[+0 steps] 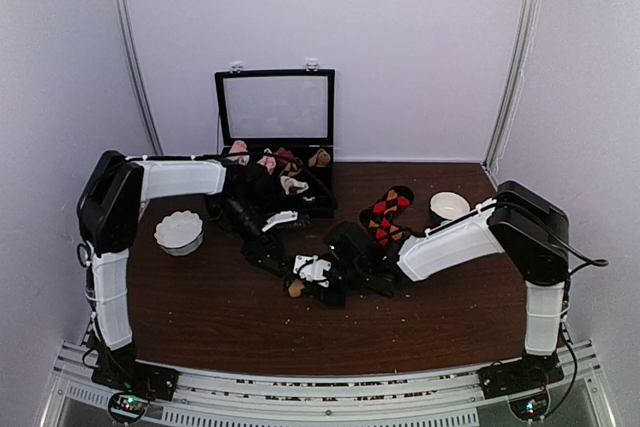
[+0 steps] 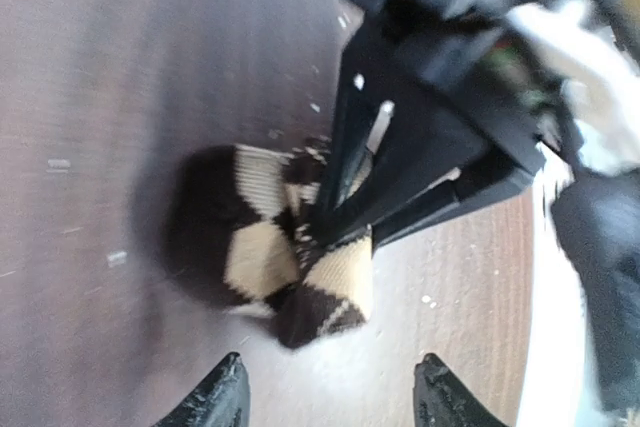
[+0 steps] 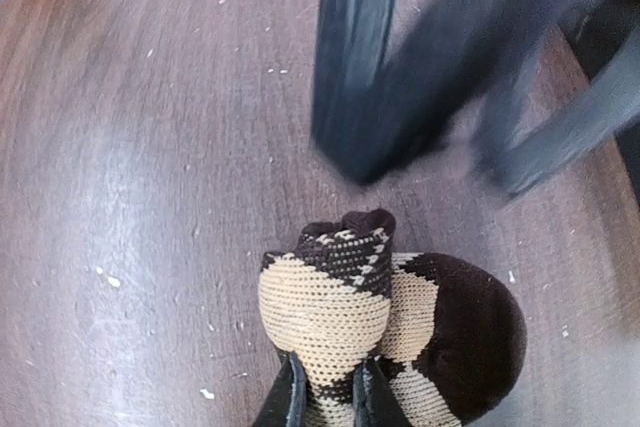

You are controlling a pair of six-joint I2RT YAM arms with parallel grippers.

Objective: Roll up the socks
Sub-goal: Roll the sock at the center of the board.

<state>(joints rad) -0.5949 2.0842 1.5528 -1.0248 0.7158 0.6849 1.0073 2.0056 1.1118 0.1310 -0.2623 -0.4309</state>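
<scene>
My R fingers (image 3: 290,399) pinch a fold of the black-and-tan argyle knit sock bundle (image 3: 400,337), bottom centre of R wrist frame, on brown wood table (image 3: 150,147). My L gripper (image 2: 335,397) gapes wide, empty; bundle sits straight ahead of its tips, mid-frame.

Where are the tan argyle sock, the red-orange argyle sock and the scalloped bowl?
tan argyle sock (image 3: 325,312), right wrist view, on its cream diamond.
red-orange argyle sock (image 1: 386,213), top external view, mid-length.
scalloped bowl (image 1: 178,232), top external view, inner surface.
</scene>
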